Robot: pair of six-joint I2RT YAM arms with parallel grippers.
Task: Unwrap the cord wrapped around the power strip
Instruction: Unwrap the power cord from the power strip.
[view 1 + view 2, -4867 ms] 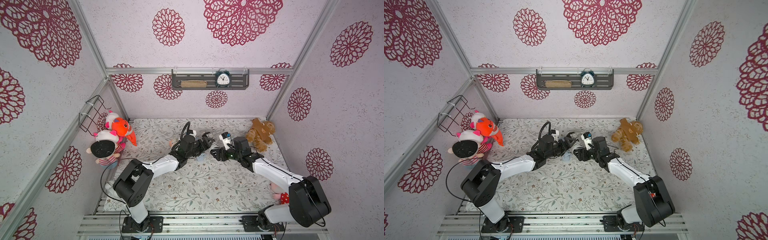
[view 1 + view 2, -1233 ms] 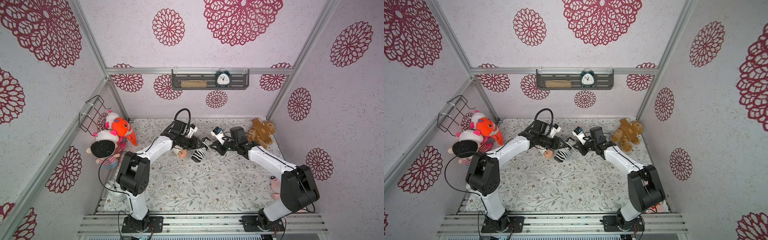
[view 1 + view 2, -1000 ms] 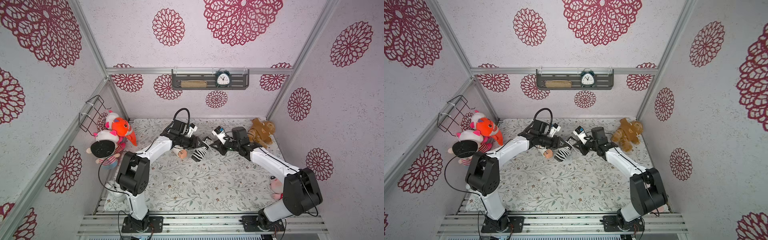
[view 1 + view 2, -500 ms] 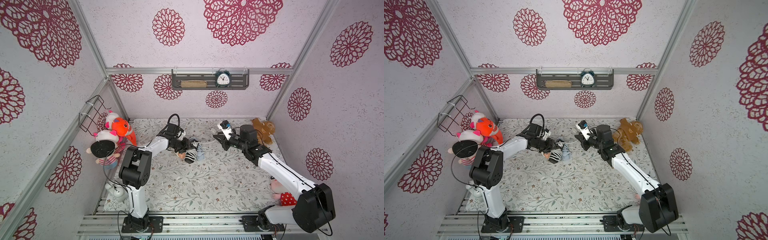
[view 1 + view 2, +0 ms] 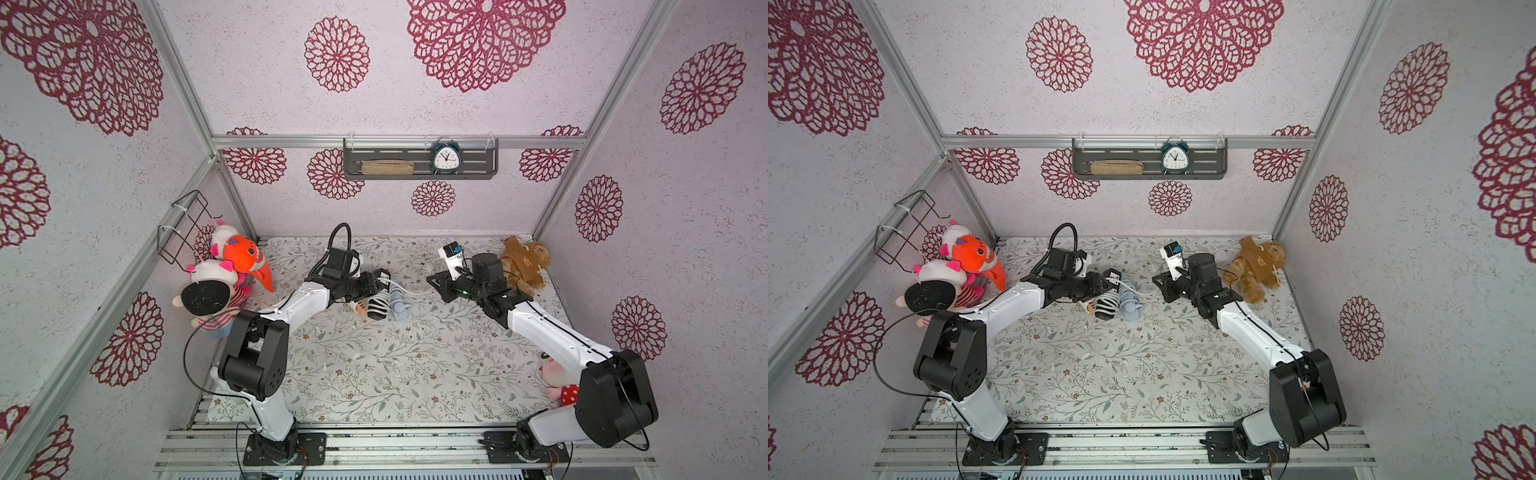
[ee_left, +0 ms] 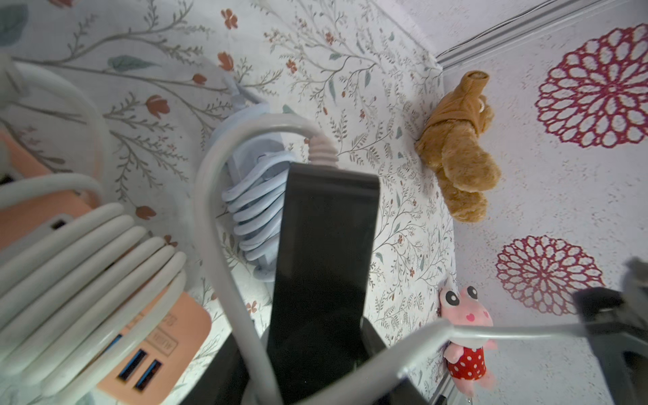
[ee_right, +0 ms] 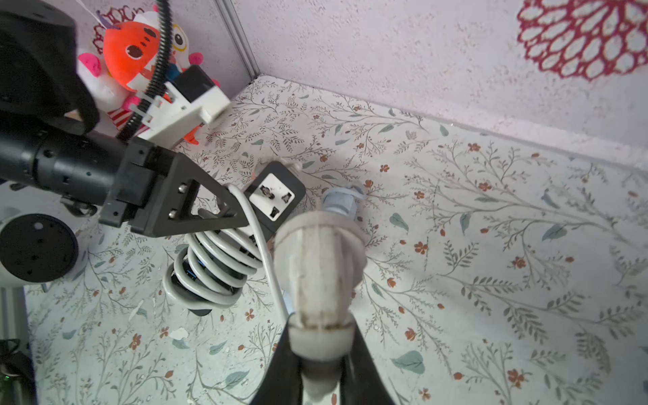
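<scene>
The power strip's black block (image 7: 277,196), with a white socket face, sits between the jaws of my left gripper (image 5: 380,276), which is shut on it (image 6: 322,245). Just below it, several turns of white cord (image 7: 214,266) wrap its black body with blue USB ports (image 6: 157,350), striped in both top views (image 5: 380,305) (image 5: 1106,305). The orange body beside it is a separate strip. My right gripper (image 5: 434,284) (image 7: 317,350) is shut on the cord's round white plug (image 7: 317,266). A free length of cord (image 5: 409,292) runs between the two grippers.
A pale blue power strip (image 5: 399,305) wound in its own cord lies right beside the striped bundle. A brown teddy (image 5: 523,264) sits at the back right, a pink toy (image 5: 557,382) by the right wall, and a plush pile (image 5: 224,270) at the left wall.
Over the last second the grippers drew apart: the left carried the strip leftward, the right took the plug rightward and back. The cord between them lengthened. Both arms have moved in the last half second.
</scene>
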